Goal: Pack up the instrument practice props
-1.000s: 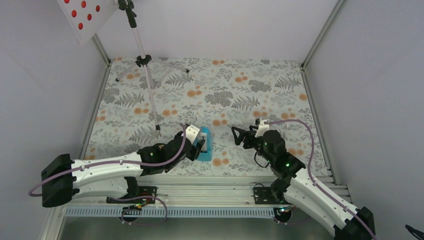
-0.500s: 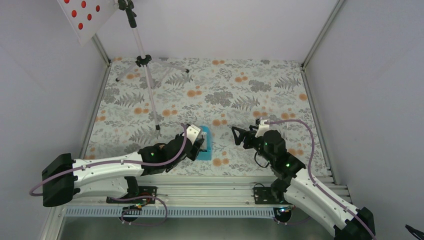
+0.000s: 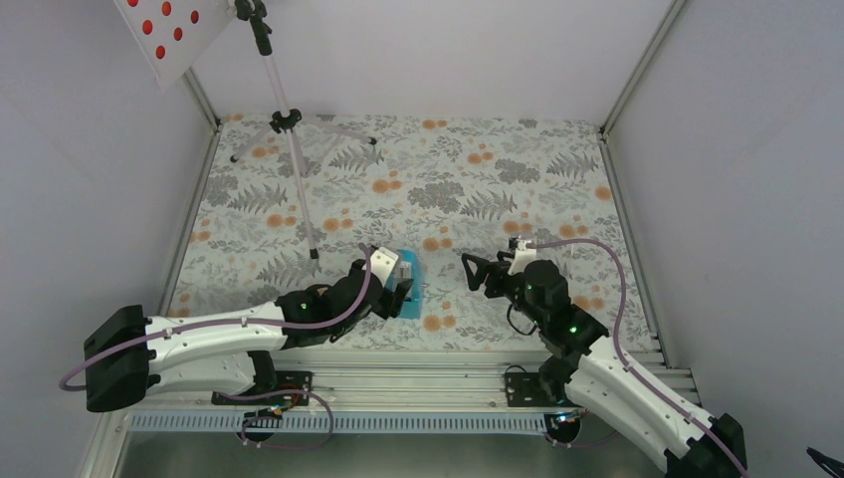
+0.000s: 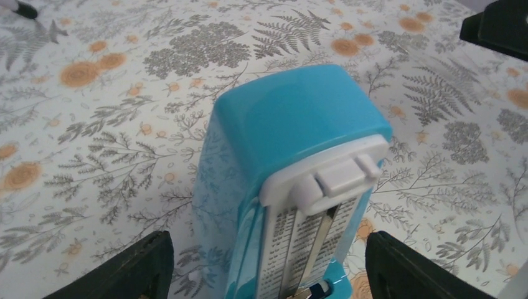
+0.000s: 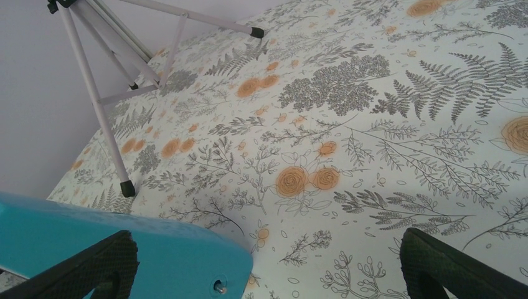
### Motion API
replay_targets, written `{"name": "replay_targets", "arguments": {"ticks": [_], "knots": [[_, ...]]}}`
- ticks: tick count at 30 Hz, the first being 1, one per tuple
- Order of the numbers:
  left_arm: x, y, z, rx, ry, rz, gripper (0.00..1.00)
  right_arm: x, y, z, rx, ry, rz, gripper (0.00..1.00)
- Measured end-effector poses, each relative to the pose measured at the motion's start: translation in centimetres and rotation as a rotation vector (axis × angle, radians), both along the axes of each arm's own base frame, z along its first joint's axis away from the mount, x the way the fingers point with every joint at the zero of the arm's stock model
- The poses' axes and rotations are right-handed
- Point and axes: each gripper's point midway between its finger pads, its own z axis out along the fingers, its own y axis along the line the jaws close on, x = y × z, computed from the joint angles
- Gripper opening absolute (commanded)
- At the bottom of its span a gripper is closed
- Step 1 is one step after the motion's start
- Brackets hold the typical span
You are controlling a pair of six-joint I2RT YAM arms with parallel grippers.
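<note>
left gripper (image 4: 268, 235) open, jaws straddling turquoise metronome (image 4: 299, 124), one finger clear of it, contact at the other unclear, metronome near centre on floral cloth (image 3: 518, 169), right gripper (image 5: 268, 235) wide open, empty, just right of it, music stand (image 3: 289, 129) far left, well apart

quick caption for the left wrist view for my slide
Left gripper, fingers open, straddles a turquoise metronome on the floral tabletop.

Left hand (image 3: 401, 290) stayed put over metronome (image 4: 292, 118); jaws now wide, straddling it.
</note>
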Motion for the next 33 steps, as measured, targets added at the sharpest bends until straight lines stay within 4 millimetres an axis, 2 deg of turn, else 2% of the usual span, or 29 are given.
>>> {"name": "replay_targets", "arguments": {"ticks": [3,6,10,15,23,29,33], "knots": [[-0.1,-0.1,-0.1,-0.011,0.015,-0.004,0.94,-0.1,-0.2,-0.1,-0.010,0.008,-0.005,1.00],[-0.4,-0.1,-0.4,-0.034,0.042,-0.007,1.00,-0.1,-0.4,0.3,-0.025,0.012,-0.008,1.00],[-1.3,0.8,-2.1,-0.081,0.121,-0.019,1.00,0.0,-0.3,1.4,-0.018,-0.003,-0.008,1.00],[-2.7,1.8,-5.3,-0.101,0.228,-0.017,1.00,-0.3,0.0,1.2,0.008,0.021,0.003,1.00],[-3.6,2.2,-8.5,-0.110,0.261,-0.048,0.84,-0.3,0.3,0.3,0.023,0.074,0.003,1.00],[-3.1,1.0,-8.7,-0.104,0.208,-0.091,0.72,-0.3,0.2,0.1,0.030,0.087,-0.005,1.00],[-2.5,0.7,-10.0,-0.049,0.191,-0.087,0.65,-0.3,0.0,0.2,0.051,0.099,-0.019,0.99]]}}
